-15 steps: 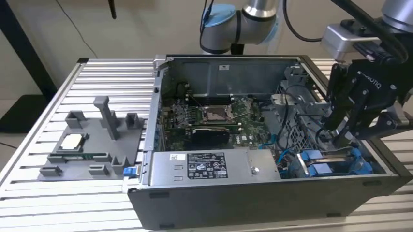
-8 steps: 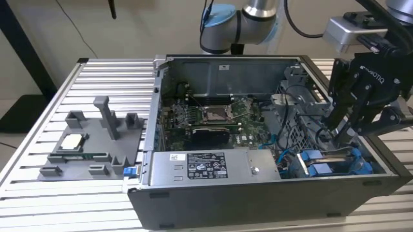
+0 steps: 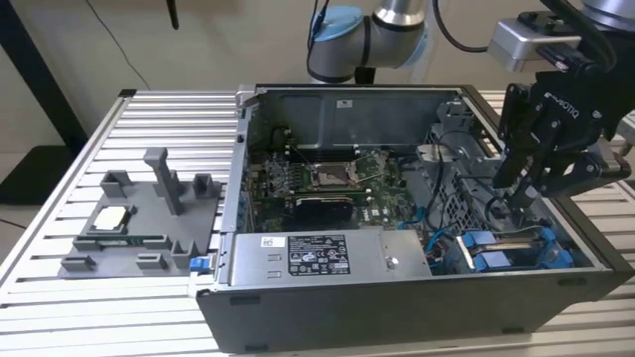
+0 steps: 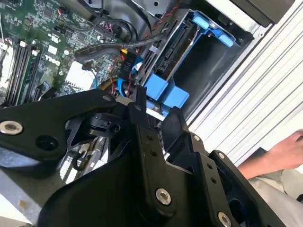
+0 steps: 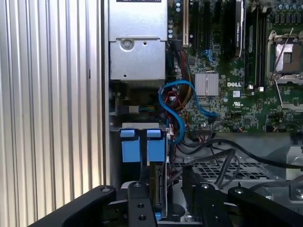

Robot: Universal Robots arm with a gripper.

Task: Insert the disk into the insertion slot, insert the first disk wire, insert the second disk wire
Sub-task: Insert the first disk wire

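Just beyond the parted fingers (image 5: 195, 194), the disk (image 5: 142, 145) stands edge-on inside the computer case (image 3: 397, 312), its bright blue caddy tabs showing.

There was one slatted aluminium table (image 3: 59, 297), and on it stood one open computer case (image 3: 397, 312) and one grey fixture tray (image 3: 149, 238). The tray carried one square silver processor (image 3: 109, 217). One robot arm (image 3: 382, 30) bore one black gripper (image 3: 511, 195). Inside the case there was one green motherboard (image 3: 382, 197) with one empty processor socket (image 3: 328, 175), one small finned silver heatsink (image 5: 207, 84) and one grey power-supply box (image 3: 317, 256). One disk (image 3: 486, 260) sat in its blue caddy, which showed two blue tabs (image 5: 130, 146) side by side in the first wrist view. One person's hand (image 4: 284, 151) appeared in the second wrist view.
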